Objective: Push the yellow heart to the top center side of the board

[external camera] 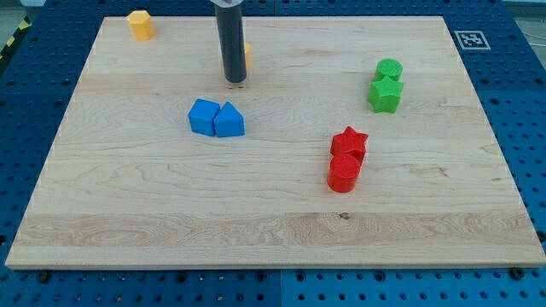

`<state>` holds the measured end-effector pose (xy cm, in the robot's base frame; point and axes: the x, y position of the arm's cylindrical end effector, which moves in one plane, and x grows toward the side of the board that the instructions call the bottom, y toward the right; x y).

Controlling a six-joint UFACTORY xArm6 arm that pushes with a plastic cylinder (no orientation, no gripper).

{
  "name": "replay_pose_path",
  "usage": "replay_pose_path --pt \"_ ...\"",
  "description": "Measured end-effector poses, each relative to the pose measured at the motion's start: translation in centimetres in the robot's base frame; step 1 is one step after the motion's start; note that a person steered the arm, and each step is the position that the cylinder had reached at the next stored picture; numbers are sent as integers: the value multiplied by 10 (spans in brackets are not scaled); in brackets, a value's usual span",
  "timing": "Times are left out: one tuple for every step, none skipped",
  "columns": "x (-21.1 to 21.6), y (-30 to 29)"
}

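Jaws were none on this arm, only a dark rod, so nothing was held. At the view's top left of the board [281, 230] sat a yellow block [141, 25], its shape unclear. Right of it, my tip [235, 80] stood near the top centre, touching and mostly hiding the yellow heart [246, 57] behind it. Below lay two blue blocks [216, 118] touching. Further right stood a red star [350, 141] against a red cylinder [344, 173], then a green cylinder [389, 69] touching a green star [385, 95].
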<state>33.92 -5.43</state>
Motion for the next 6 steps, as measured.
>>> replay_pose_path --pt "-11 20" --pt "-9 20" --pt "12 13" --pt "-25 2" --pt "-59 -1" --pt "-58 -2"
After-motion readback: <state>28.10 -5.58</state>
